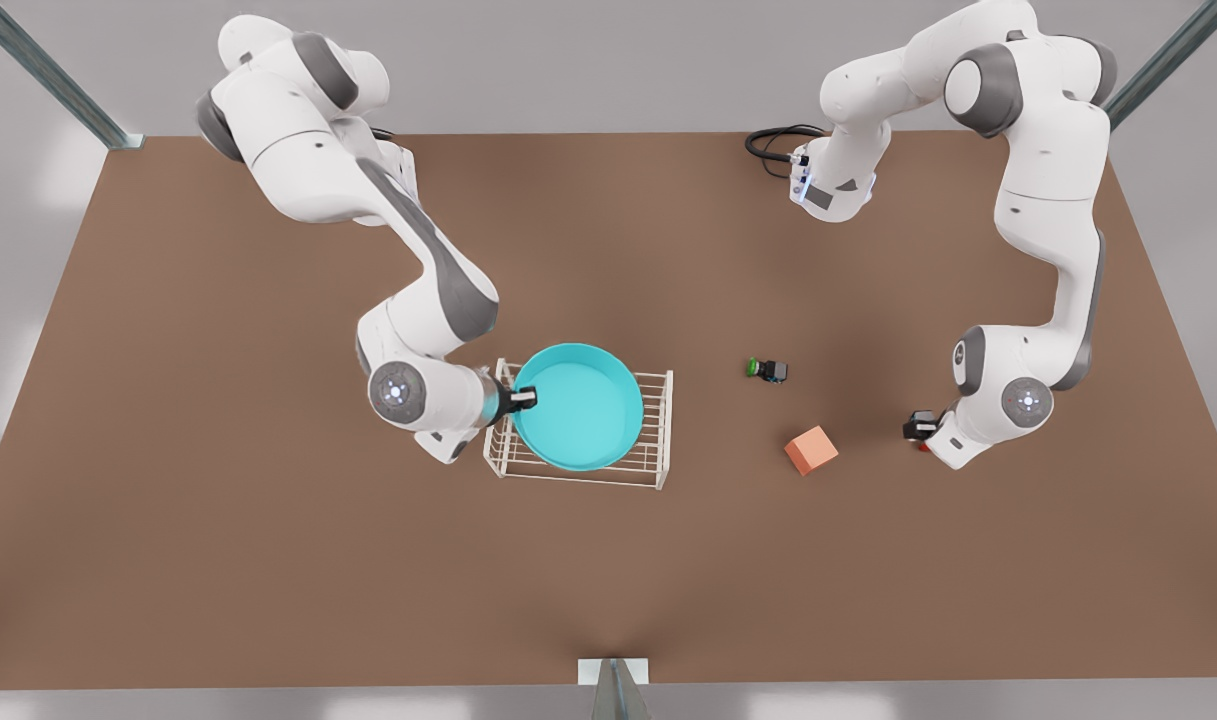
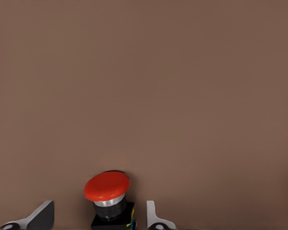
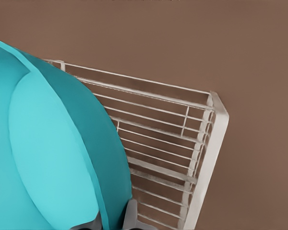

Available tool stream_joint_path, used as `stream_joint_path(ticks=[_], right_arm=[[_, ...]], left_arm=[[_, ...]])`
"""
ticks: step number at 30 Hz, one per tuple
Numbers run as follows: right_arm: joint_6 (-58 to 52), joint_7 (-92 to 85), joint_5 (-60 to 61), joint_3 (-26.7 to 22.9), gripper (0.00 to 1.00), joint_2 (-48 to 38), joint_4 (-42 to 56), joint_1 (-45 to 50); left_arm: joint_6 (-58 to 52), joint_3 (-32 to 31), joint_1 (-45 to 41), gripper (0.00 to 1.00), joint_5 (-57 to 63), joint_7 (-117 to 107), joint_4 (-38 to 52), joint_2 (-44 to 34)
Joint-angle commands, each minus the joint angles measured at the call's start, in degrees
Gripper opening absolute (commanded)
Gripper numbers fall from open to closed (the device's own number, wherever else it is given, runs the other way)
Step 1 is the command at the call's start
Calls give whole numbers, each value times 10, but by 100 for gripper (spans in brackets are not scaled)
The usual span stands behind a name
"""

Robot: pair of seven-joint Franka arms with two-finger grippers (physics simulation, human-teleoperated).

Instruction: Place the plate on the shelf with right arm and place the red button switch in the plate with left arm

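- The plate [image 1: 578,407] sits over the shelf [image 1: 656,432], covering its middle in the front view; the right gripper [image 1: 524,399] pinches the plate's rim at the plate's 9 o'clock edge
- The red button switch [image 2: 107,196] stands upright on the table [image 1: 268,560] between the spread, empty fingers of the left gripper [image 2: 100,218], so the left arm is nearer it
- From that switch the plate lies well apart toward 9 o'clock, past the orange cube [image 1: 811,450]
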Motion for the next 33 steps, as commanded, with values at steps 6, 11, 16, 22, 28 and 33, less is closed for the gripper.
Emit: stream_joint_path(ticks=[6, 11, 16, 22, 28, 33], right_arm=[[-28, 317, -43, 4, 21, -32, -30, 10], [-43, 323, -43, 3, 100, -38, -30, 10], [-47, 304, -42, 0, 100, -63, -26, -7], [-178, -104, -124, -3, 100, -145, -23, -179], [-125, -233, -205, -3, 100, -109, -24, -268], [-127, -233, -196, -3, 100, -108, -25, -271]], left_arm=[[7, 0, -4, 87, 2, -4, 0, 6], [6, 0, -4, 61, 2, -4, 0, 7], [0, 0, -4, 54, 3, -4, -3, 1], [-2, 0, -4, 54, 2, -4, -3, -3], [-2, 0, -4, 61, 2, -4, -3, -3], [-1, 0, -4, 67, 2, -5, -9, -3]])
